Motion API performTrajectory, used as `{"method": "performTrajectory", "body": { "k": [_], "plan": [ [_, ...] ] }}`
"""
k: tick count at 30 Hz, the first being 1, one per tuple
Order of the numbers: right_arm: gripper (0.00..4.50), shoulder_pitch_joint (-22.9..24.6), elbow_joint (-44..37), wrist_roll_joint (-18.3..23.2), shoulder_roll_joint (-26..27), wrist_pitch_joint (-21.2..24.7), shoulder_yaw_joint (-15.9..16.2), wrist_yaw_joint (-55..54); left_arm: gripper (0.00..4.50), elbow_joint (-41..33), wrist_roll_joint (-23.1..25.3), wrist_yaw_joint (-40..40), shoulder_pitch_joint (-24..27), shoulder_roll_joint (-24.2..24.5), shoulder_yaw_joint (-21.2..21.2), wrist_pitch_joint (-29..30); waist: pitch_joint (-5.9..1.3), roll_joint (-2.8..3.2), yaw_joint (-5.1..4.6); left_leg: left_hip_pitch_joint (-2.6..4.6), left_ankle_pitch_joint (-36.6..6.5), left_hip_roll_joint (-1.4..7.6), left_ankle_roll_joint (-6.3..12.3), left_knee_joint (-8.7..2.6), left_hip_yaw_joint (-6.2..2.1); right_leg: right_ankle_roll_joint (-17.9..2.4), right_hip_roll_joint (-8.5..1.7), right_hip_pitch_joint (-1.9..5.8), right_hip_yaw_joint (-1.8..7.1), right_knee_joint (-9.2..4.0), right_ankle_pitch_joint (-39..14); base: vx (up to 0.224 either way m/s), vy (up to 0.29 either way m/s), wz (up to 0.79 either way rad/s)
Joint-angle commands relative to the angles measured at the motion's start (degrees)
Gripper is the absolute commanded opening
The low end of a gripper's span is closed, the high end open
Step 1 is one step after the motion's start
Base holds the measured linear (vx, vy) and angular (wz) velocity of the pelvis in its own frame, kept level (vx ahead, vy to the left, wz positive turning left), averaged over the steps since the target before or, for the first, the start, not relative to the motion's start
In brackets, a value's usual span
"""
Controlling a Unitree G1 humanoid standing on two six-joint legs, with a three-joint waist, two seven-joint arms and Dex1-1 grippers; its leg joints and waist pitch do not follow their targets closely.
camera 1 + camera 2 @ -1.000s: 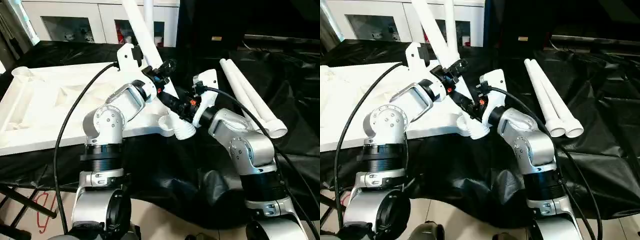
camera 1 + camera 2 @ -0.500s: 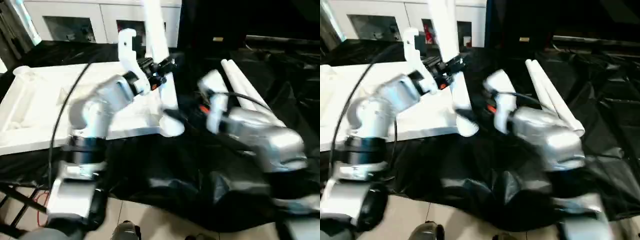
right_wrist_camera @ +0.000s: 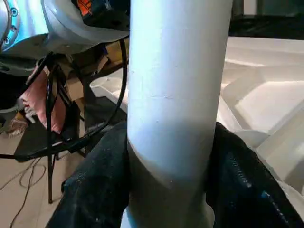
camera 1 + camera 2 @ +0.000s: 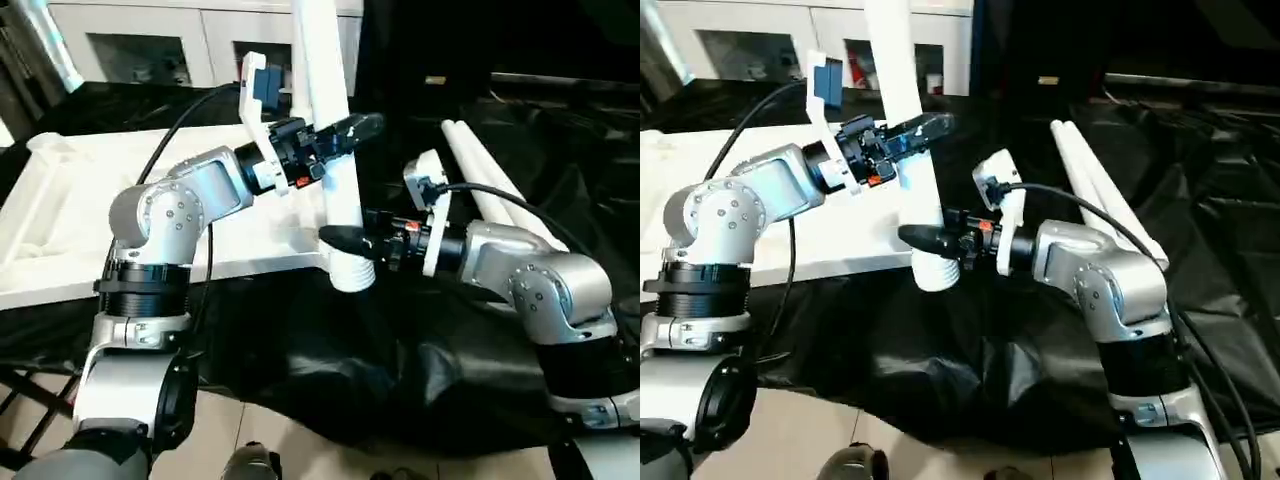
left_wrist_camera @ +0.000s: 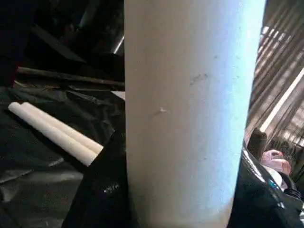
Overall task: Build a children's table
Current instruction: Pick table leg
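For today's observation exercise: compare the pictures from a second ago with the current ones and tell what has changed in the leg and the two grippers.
The leg, leaning a second ago, now stands nearly upright at the tabletop corner. The left gripper has moved higher up its shaft and the right gripper has swung to clamp it low, near its foot. Both stay shut on it. The tabletop and the two spare legs have not moved.

— Item: arms, pair. Finish?
— Silver-grey metal casings, rounded at the joints, with round bolted end caps. Black ribbed collars between segments.
— Wrists?
— White plastic camera brackets on each. Small red-orange marks beside the black wrist hardware.
— Cabling?
— One black cable per arm, looping loose from bracket down past the forearm.
— End fittings?
— left gripper [image 4: 345,131] and right gripper [image 4: 345,240]: two black fingers apiece, glossy, tapered.
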Motion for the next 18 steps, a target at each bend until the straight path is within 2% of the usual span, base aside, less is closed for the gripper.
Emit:
{"method": "performTrajectory", "body": {
  "k": [1,2,3,5,7,10,12,14,18],
  "plan": [
    [1.92,-1.08,1.27,-1.13,0.43,-0.43,-2.39,-3.80,1.86,0.14,-0.36,-0.03,-1.03,-0.73,-0.70,0.21,-5.99,-0.46,-0.14,1.14,-7.94,0.81,-1.18,-3.69,-0.25,-10.11,-4.12,3.34,2.65,-4.54,-9.12,0.000,0.000,0.00],
    [1.92,-1.11,1.26,-1.10,0.58,-0.43,-2.42,-3.97,1.86,0.14,-0.25,0.14,-1.00,-0.77,-0.68,0.14,-6.01,-0.42,-0.14,1.16,-7.98,0.84,-1.23,-3.73,-0.27,-10.07,-4.12,3.34,2.63,-4.53,-9.27,0.000,0.000,0.00],
    [1.90,-1.16,1.20,-1.11,0.91,-0.48,-2.48,-4.33,2.21,-0.23,0.13,0.18,-0.82,-0.69,-1.07,-0.02,-6.03,-0.42,-0.15,1.24,-7.99,0.88,-1.34,-3.72,-0.28,-9.97,-4.10,3.31,2.62,-4.51,-9.28,0.000,0.000,0.00],
    [1.89,-1.27,1.16,-0.85,1.88,-0.56,-2.73,-5.07,2.56,-0.87,1.67,3.94,-0.56,-1.99,-0.77,-1.37,-6.00,-0.36,-0.23,1.22,-8.27,0.91,-1.50,-3.74,-0.27,-9.99,-4.05,3.27,2.66,-4.50,-9.13,0.000,0.000,0.00],
    [1.89,-1.28,1.16,-0.69,2.21,-0.62,-2.87,-5.37,2.58,-0.65,3.17,7.53,-0.64,-2.82,-0.28,-2.23,-6.00,-0.37,-0.05,1.47,-8.49,1.00,-1.62,-3.68,-0.20,-10.00,-4.12,3.12,2.73,-4.70,-9.12,0.000,0.000,0.00],
    [1.89,-1.22,1.19,-0.45,2.38,-0.78,-3.09,-5.49,2.61,-0.70,4.90,10.28,-0.14,-3.01,-0.44,-2.78,-6.03,-0.48,-0.09,1.20,-8.25,0.83,-1.66,-3.76,-0.29,-9.20,-4.11,3.41,2.64,-4.67,-9.65,0.000,0.000,0.00],
    [1.89,-1.32,1.39,0.01,2.33,-0.77,-3.36,-5.12,2.61,-1.17,2.90,8.89,0.81,-3.29,0.24,-1.94,-6.11,-0.70,-0.04,1.13,-7.15,0.79,-1.33,-3.66,-0.23,-9.30,-4.12,3.45,2.65,-4.52,-8.79,0.000,0.000,0.00],
    [1.89,-1.33,1.46,0.47,2.12,-0.82,-3.48,-4.41,2.32,-1.13,2.35,7.94,1.27,-3.24,0.48,-2.14,-6.11,-0.68,-0.09,1.05,-6.86,0.73,-1.13,-3.60,-0.18,-9.61,-4.07,3.43,2.63,-4.50,-8.23,0.000,0.000,0.00],
    [1.89,-1.44,1.57,1.01,1.57,-0.79,-3.35,-3.36,2.01,-1.13,0.03,4.93,1.06,-2.98,1.39,-1.84,-6.04,-0.70,-0.17,1.17,-7.52,0.78,-0.96,-3.64,-0.15,-9.65,-4.04,3.34,2.61,-4.61,-9.13,0.000,0.000,0.00]
  ]
}}
